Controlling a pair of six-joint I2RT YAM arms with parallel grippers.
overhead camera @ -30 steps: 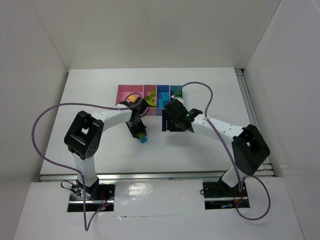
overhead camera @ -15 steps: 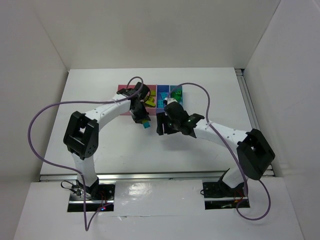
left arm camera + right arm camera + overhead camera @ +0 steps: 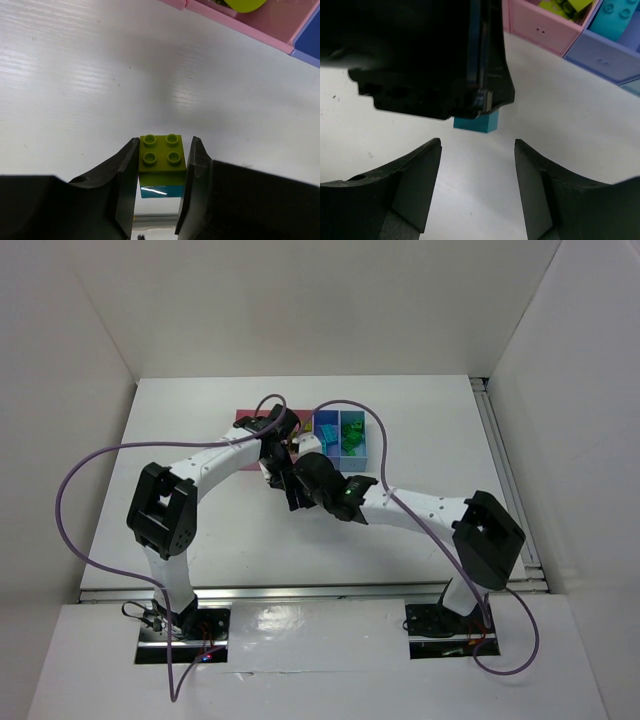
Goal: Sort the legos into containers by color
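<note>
My left gripper is shut on a two-brick stack, a lime green lego on a cyan lego, held just above the white table. In the top view the left gripper is just in front of the containers. My right gripper is open and empty, right below the left gripper's black body, with the cyan lego's end showing just beyond its jaws. In the top view the right gripper sits against the left one and hides the stack.
The narrower pink bin holds lime legos. The blue-violet bin holds a cyan lego. The light blue bin holds dark green legos. Purple cables loop over both arms. White walls enclose the table.
The left gripper carried the stack up toward the bins, then stayed. The right gripper swung left across the table and now sits right beside the left gripper.
</note>
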